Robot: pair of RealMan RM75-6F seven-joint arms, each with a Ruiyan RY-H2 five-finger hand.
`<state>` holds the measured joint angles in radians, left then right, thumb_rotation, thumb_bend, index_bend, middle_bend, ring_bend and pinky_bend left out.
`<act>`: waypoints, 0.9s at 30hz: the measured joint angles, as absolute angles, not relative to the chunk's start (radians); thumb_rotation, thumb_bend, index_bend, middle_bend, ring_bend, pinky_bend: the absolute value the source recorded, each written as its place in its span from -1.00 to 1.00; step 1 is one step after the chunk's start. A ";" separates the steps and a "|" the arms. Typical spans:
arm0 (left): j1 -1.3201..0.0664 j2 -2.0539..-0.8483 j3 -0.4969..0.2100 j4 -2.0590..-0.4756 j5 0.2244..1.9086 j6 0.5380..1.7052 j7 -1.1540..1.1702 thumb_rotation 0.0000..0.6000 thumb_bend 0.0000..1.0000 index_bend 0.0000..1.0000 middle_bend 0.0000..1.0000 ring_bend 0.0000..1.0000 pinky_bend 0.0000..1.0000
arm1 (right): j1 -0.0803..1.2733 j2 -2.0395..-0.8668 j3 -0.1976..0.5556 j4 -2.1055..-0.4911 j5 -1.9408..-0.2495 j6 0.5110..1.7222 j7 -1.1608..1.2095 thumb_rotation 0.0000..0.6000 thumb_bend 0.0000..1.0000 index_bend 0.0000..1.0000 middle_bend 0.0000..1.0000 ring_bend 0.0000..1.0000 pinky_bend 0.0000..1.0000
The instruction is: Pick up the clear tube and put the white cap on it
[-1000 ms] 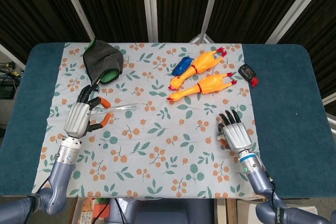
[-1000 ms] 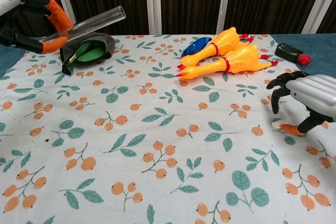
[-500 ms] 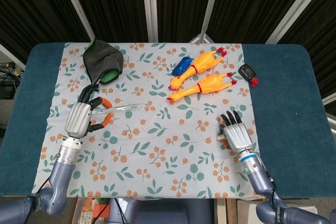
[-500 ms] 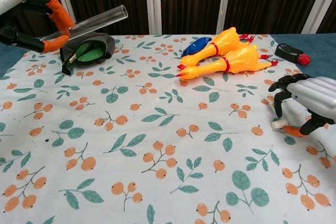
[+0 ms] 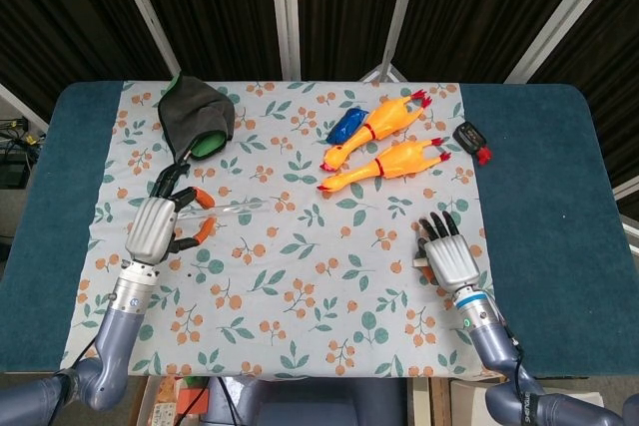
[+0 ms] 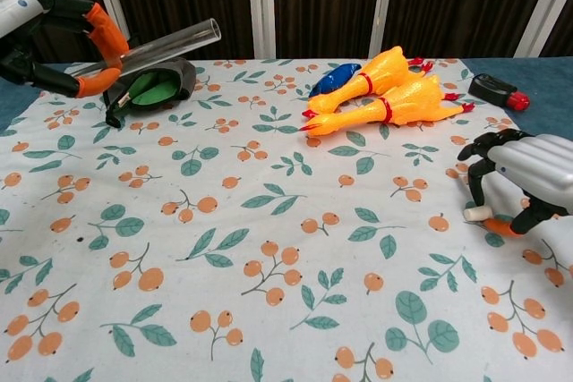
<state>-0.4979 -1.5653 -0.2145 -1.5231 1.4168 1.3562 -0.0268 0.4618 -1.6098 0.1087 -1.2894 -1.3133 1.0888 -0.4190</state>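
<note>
Holding the clear tube [image 6: 152,45] aloft at ten o'clock, our left robot hand [image 6: 54,38] pinches its slippery, rigid end; our right robot hand [image 6: 524,176] curls over the light white cap [image 6: 474,213] at four o'clock.

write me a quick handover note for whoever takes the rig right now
Left hand holds the tube off the table, open end toward the middle.
Right hand is arched over the cap, which lies on the cloth; whether its fingers touch the cap is unclear.
Done: tube picked up.
Left: grasp the cap, bring it to the tube's open end, fit it on.
</note>
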 measured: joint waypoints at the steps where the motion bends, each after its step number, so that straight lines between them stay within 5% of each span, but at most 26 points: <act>1: -0.498 -1.566 -0.211 -1.521 1.419 1.356 -0.027 1.00 0.32 0.20 0.27 -0.81 -1.00 | 0.462 -1.610 0.109 -1.289 -1.318 1.094 -0.416 1.00 -0.24 0.17 -0.65 -0.89 -1.00; 15: -0.542 -1.623 -0.249 -1.481 1.368 1.291 -0.045 1.00 0.34 0.20 0.27 -0.81 -1.00 | 0.473 -1.570 0.166 -1.306 -1.372 1.202 -0.357 1.00 -0.24 0.20 -0.65 -0.89 -1.00; 27: -0.666 -1.791 -0.327 -1.219 1.350 1.222 -0.226 1.00 0.34 0.20 0.27 -0.79 -1.00 | 0.505 -1.533 0.235 -1.341 -1.376 1.262 -0.371 1.00 -0.24 0.20 -0.65 -0.89 -1.00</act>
<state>-0.6665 -1.7915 -0.3272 -1.2190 1.3499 1.2223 -0.2260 0.5048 -1.5326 0.2354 -1.3414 -1.3762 1.2621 -0.3711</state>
